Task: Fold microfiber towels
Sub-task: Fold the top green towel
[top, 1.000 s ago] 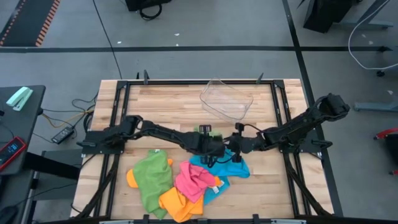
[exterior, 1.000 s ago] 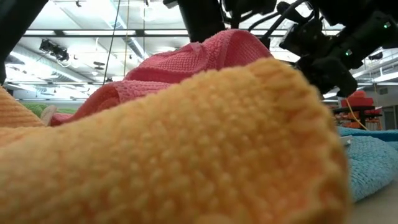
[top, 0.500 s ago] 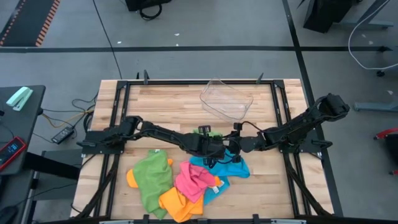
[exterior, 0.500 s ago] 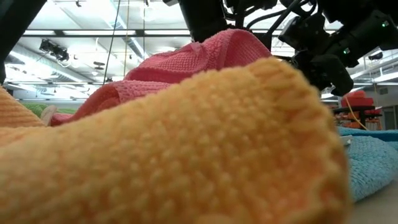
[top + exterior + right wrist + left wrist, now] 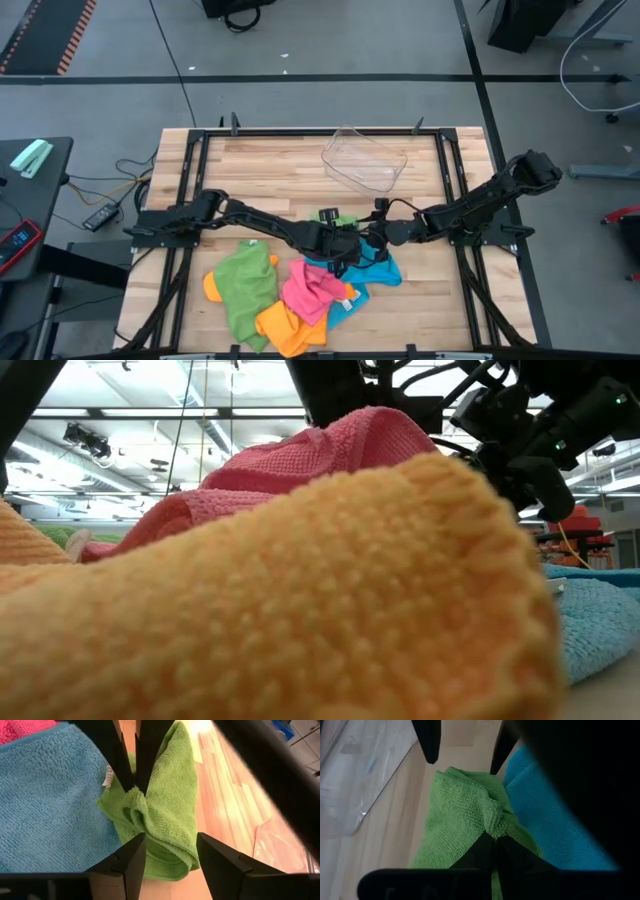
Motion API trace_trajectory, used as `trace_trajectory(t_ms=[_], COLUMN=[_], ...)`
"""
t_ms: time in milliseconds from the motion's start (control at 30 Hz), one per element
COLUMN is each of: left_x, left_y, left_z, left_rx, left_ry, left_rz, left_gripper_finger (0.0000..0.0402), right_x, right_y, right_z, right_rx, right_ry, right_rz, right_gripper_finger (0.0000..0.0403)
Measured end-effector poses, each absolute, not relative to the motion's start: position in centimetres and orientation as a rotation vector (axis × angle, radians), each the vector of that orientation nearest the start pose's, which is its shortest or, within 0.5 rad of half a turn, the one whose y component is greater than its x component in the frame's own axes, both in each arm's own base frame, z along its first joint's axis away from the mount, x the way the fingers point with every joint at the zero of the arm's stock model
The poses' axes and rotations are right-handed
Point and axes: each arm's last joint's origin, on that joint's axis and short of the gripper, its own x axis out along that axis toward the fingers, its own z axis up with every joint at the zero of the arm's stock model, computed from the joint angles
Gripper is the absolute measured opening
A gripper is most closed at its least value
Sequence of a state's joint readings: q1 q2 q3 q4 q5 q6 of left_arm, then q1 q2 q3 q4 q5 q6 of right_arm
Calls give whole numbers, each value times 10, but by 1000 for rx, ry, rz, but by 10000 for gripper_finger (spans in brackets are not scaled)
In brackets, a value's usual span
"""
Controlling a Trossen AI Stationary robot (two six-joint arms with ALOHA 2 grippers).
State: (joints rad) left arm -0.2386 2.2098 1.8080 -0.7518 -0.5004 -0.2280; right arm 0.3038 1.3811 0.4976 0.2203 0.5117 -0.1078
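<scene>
Mid-table, the left gripper (image 5: 492, 837) pinches a small green towel (image 5: 465, 815) beside one blue towel (image 5: 375, 268); the right gripper (image 5: 170, 857) is spread open. Toward the near edge lie one pink towel (image 5: 312, 290), one orange towel (image 5: 285, 328) and another green one (image 5: 245, 290).

towels: green 2 (image 5: 245, 290) (image 5: 343, 216) | blue 1 (image 5: 380, 270) | pink 1 (image 5: 312, 290) | orange 1 (image 5: 285, 328) | clear tray 1 (image 5: 363, 160)

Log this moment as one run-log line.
left gripper: shut on green towel | right gripper: open, beside same towel | blue towel: flat underneath
</scene>
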Motion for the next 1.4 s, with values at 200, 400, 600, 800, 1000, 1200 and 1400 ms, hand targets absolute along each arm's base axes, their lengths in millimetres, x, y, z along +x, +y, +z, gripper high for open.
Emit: trace_trajectory(t_ms=[200, 400, 600, 800, 1000, 1200, 1400], left_x=[456, 458, 459, 459, 456, 453, 445], left_y=[-97, -98, -98, -100, -110, -120, -125], left_z=[182, 167, 168, 168, 167, 172, 175], left_rx=[167, 187, 185, 166, 174, 190, 220], left_ry=[1057, 1093, 1085, 1084, 1085, 1066, 1107], left_rz=[331, 321, 320, 328, 312, 298, 281], left_gripper_finger=[34, 32, 32, 70, 112, 157, 186], right_x=[238, 238, 240, 247, 257, 262, 263], right_y=[60, 61, 60, 61, 64, 62, 59], right_z=[154, 153, 156, 152, 139, 128, 112], right_rx=[-365, -333, -291, -273, -288, -294, -292], right_ry=[625, 627, 595, 556, 529, 543, 608], right_rz=[-155, -146, -157, -163, -157, -163, -182], right_gripper_finger=[184, 184, 184, 184, 184, 184, 184])
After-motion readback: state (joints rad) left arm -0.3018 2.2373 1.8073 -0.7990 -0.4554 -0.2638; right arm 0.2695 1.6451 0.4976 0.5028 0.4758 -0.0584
